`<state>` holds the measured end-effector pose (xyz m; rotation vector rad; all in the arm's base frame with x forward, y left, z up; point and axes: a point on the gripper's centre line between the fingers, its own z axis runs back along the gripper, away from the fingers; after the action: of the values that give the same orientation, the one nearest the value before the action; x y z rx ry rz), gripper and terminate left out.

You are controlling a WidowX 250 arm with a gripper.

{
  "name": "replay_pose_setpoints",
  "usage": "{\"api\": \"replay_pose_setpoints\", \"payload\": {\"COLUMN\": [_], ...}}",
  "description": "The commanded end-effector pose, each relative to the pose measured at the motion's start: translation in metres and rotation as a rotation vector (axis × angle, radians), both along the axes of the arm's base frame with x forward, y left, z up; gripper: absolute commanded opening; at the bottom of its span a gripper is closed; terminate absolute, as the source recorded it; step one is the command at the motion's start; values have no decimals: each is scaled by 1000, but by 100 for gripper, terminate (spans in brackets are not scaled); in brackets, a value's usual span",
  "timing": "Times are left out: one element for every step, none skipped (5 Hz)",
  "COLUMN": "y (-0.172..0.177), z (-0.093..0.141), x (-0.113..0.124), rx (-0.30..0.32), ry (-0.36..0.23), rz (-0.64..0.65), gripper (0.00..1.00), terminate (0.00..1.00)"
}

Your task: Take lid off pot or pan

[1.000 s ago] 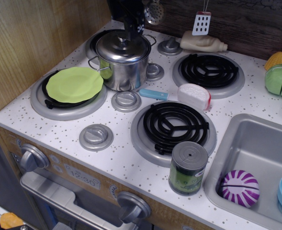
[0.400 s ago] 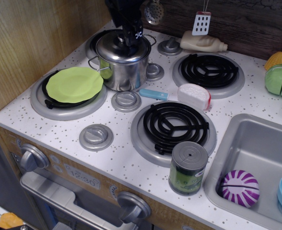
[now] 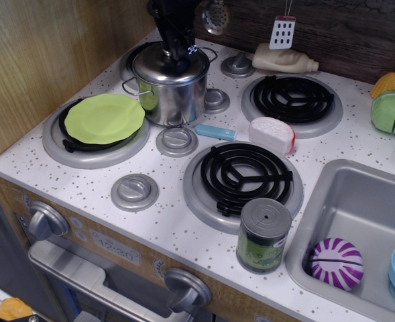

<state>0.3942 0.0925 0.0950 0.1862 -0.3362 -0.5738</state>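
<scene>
The lid (image 3: 167, 65) is seated on the pot (image 3: 172, 94), which stands on the worktop (image 3: 177, 228) between the two left burners, just beside the lime green plate (image 3: 103, 118). The gripper (image 3: 176, 55) is lowered over the lid's centre; whether it is closed cannot be told.
</scene>
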Motion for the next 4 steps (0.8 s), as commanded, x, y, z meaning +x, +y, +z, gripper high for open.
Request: {"api": "replay_pose_setpoints", "payload": {"y": [2,-4,-22,-63], "z": [22,47,77,68], "x": [-2,-1,-12,-34], "rx": [28,64,86,26], "ry": [3,34,73,60], "rz": [14,10,57,213], "gripper": [0,0,0,0], "terminate": [0,0,0,0]}}
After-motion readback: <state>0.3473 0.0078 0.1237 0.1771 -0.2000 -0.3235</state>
